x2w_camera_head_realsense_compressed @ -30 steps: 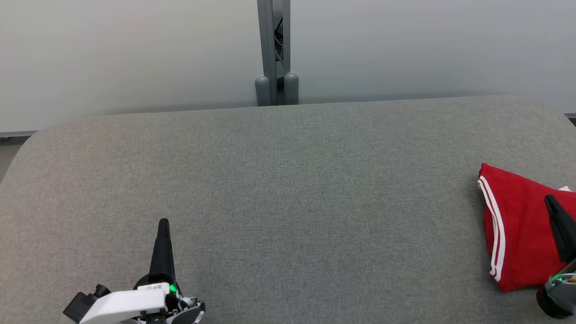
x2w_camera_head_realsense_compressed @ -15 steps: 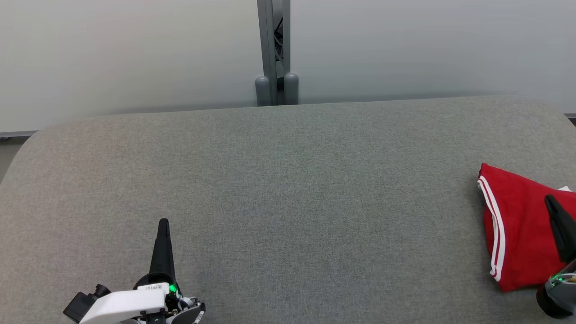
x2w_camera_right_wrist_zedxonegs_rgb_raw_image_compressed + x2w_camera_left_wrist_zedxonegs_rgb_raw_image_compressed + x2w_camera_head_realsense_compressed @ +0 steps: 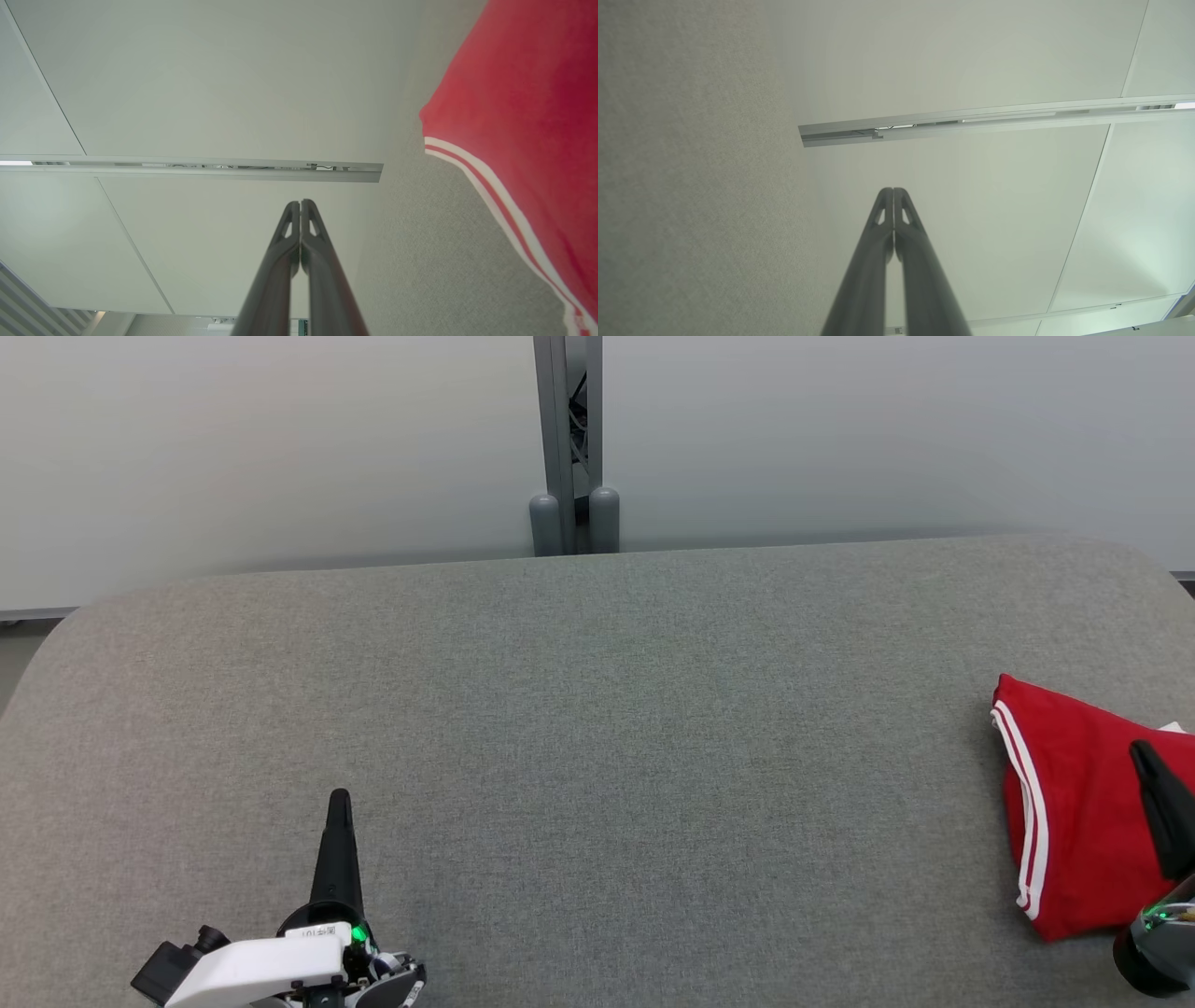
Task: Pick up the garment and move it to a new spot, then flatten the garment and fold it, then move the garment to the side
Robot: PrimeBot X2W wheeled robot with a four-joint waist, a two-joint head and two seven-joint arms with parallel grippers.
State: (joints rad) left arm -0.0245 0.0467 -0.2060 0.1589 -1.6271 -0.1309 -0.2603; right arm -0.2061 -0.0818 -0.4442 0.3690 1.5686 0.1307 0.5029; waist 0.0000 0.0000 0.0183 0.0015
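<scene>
Risk: red folded garment (image 3: 1074,812) w/ white stripes sits at frame's right edge on grey fabric table (image 3: 597,709); right gripper (image 3: 1143,754), clenched & empty, over it, could snag cloth, undo fold. Also clenched, empty: left gripper (image 3: 340,799), lower left.

On the desk (image 3: 597,709) we find the garment (image 3: 1074,803) at its right end. Our left pincer (image 3: 339,800) sits over its near left part and our right pincer (image 3: 1141,749) at its near right, by the garment. A post (image 3: 567,439) stands behind its far edge.
</scene>
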